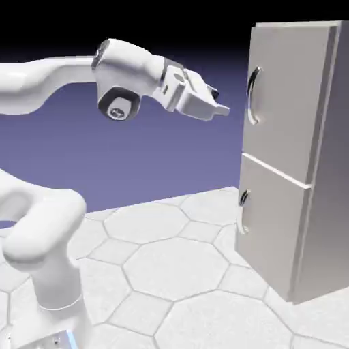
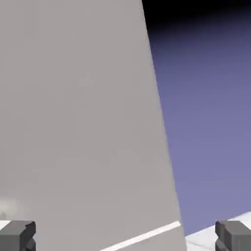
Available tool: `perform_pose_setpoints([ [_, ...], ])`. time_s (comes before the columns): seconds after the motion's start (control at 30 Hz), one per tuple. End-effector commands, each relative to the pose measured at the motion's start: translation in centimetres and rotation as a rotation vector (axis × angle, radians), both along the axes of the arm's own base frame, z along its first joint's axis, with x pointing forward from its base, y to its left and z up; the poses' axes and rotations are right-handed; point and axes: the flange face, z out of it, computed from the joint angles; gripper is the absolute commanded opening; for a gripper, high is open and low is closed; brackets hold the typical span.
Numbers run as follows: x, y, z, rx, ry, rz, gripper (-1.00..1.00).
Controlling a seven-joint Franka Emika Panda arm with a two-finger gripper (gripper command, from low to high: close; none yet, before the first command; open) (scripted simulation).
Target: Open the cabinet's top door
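End effector [image 1: 219,107] is spread wide, empty, short of the cabinet [image 1: 293,157] standing on the floor [image 1: 170,272]. Top door [image 1: 283,102] is shut, its handle [image 1: 253,95] absent from hand view. Risk: blind approach misses the slim arch and bumps the panel.

Cabinet [image 1: 300,157] cut off at exterior view's right edge. Arm [image 1: 41,225] base runs off lower left. Hand view: cabinet face [image 2: 78,122] fills left, handles out of shot, fingertips [image 2: 17,235] clipped by bottom edge.
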Motion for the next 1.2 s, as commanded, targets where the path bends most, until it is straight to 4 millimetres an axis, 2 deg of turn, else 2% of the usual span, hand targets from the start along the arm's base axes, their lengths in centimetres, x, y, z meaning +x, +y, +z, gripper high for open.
perform_pose_setpoints([
  [0.0,-0.2,0.5,0.4,-0.001,-0.02,-0.002,0.0],
  [0.27,-0.4,5.1,2.0,-0.04,-0.158,0.003,0.0],
  [0.5,2.2,9.3,0.9,-0.114,-0.244,0.038,0.0],
  [0.73,7.3,12.1,-2.7,-0.207,-0.287,0.088,0.0],
  [0.93,13.0,12.1,-7.5,-0.288,-0.291,0.136,0.0],
  [1.0,13.2,12.1,-7.7,-0.29,-0.29,0.137,0.0],
  [1.13,18.1,11.8,-7.7,-0.29,-0.29,0.137,0.0],
  [1.17,18.1,11.8,-7.7,-0.29,-0.29,0.137,-1.0],
])
